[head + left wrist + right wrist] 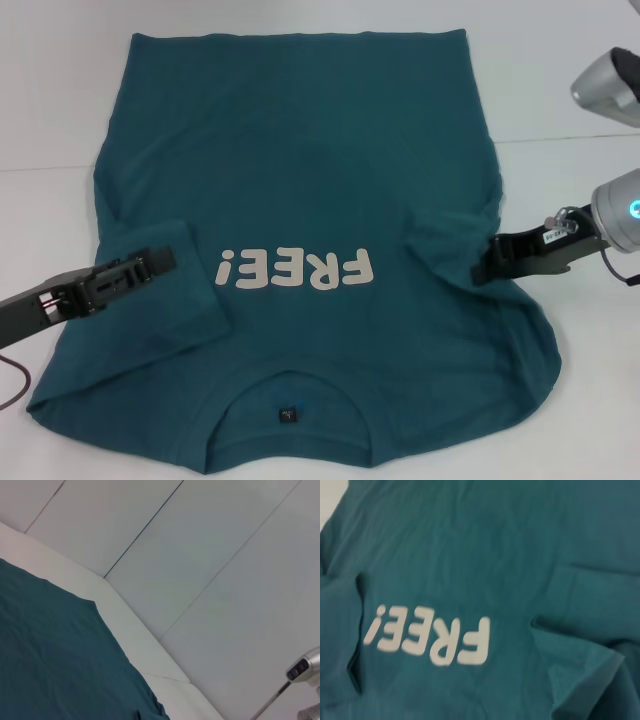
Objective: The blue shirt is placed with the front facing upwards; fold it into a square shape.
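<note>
The blue shirt (300, 170) lies front-up across the white table (45, 100), collar at its near edge, both sleeves folded inward. The left gripper (140, 262) holds nothing and the right gripper (483, 262) pinches a sleeve.

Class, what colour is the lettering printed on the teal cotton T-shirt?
Pale pinkish-white "FREE!" lettering, clearest in the head view.

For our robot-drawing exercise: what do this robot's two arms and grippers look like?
The left gripper is black and blocky on a dark grey arm, with red and white wires and a thin dark red cable looping below it. The right gripper is black with a small white label, on a silver rounded arm with a glowing blue ring.
</note>
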`<state>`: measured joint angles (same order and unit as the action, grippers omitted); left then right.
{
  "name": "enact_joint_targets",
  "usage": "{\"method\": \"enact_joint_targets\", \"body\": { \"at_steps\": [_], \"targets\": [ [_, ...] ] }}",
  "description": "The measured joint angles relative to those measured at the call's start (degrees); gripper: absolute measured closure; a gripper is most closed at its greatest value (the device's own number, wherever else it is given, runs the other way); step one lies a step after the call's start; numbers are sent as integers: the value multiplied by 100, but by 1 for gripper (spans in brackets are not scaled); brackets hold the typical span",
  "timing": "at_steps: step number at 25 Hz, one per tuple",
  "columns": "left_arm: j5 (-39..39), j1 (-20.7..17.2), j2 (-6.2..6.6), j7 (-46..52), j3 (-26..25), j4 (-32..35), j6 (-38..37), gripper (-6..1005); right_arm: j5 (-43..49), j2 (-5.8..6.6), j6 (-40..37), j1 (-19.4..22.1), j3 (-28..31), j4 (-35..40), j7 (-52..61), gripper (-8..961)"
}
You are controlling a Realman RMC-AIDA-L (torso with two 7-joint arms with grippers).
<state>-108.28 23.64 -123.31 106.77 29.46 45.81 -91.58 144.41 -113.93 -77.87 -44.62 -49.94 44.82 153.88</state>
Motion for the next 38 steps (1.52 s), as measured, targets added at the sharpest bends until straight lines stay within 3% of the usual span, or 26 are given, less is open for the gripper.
{"method": "enact_joint_targets", "body": {
  "at_steps": [5,11,28,38],
  "targets": [
    [0,-7,4,5,-47,3,0,417,0,-21,-235,-19,-451,64,-68,916],
    [0,-18,20,6,-64,-2,0,418,-1,-142,-351,-30,-745,259,-210,904],
    [0,-9,18,18,-63,-2,0,418,1,-183,-105,-55,-830,185,-144,871],
    [0,-11,37,19,-81,-2,-1,419,-190,-176,-200,-48,-771,200,-463,542]
  ]
}}
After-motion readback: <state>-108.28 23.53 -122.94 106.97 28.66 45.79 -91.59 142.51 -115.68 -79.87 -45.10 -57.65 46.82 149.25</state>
